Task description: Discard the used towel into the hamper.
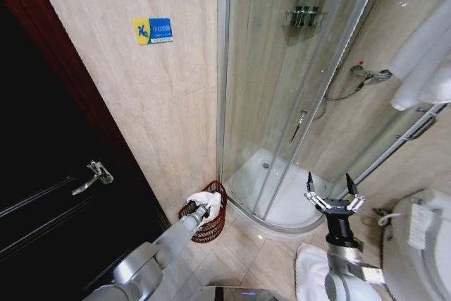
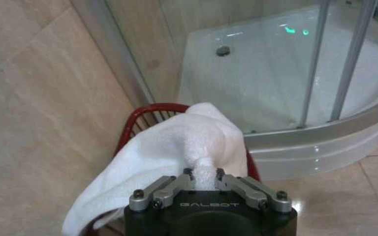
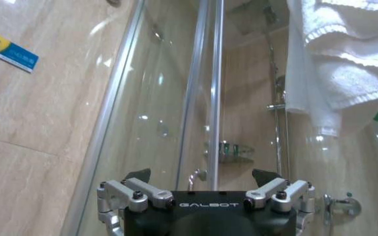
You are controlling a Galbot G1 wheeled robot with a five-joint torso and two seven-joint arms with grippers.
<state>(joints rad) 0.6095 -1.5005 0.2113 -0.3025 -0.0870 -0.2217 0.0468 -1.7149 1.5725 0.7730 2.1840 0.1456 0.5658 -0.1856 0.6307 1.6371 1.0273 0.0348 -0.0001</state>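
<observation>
Left gripper [image 2: 203,178] pinching white towel [image 2: 175,162] directly over hamper [image 1: 205,213] beside shower glass. Towel drapes across red rim; release here, you risk it hanging outside or sliding to floor. Right gripper [image 1: 332,196] spread, idle, raised near shower tray.

A fluffy white terry-cloth towel [image 2: 175,152], pinched between the matt metal jaws, drapes over the glossy dark-red wire hamper [image 2: 143,115].

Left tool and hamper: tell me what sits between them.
Only the white towel. In the left wrist view the left tool pinches it, and it drapes down over the hamper rim.
</observation>
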